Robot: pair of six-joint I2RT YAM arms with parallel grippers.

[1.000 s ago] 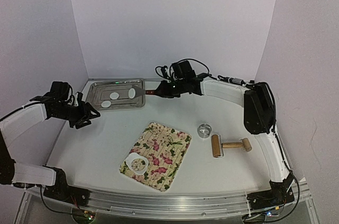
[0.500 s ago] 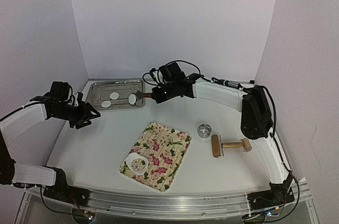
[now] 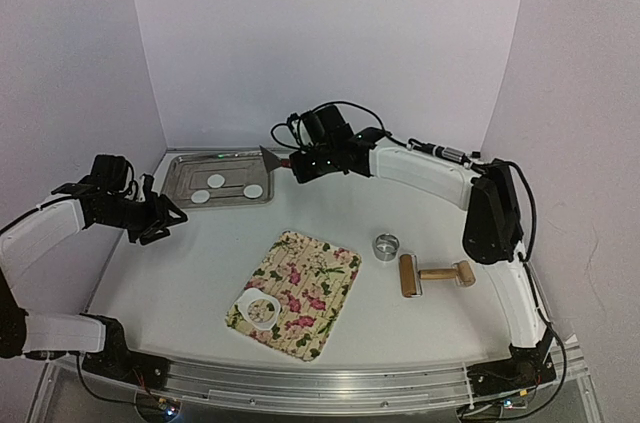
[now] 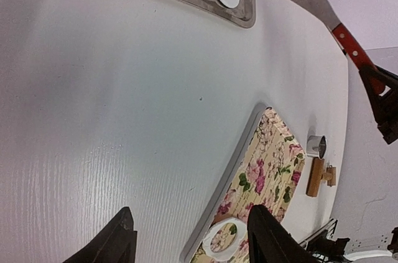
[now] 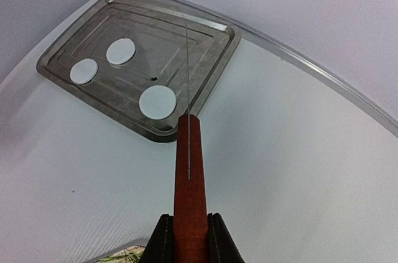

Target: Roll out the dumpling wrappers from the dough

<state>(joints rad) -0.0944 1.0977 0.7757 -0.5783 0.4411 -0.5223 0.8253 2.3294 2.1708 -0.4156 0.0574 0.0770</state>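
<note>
Scraper raised off tray, 3 dumpling wrappers inside, right fingers gripping scraper, left fingers open.

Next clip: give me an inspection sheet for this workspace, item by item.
Surface: white table, no spills seen.
Job's things: three dumpling wrappers lie apart in the metal tray; dough sheet with a cut hole on the floral mat.
Clutter: only tools, ring cutter and rolling pin, right of the mat.
Grippers: right gripper shut on the scraper, blade by the tray's right edge; left gripper open, holding nothing.
Cables: black cables looped at the right wrist.
Surroundings: plain walls; nothing else seen.
</note>
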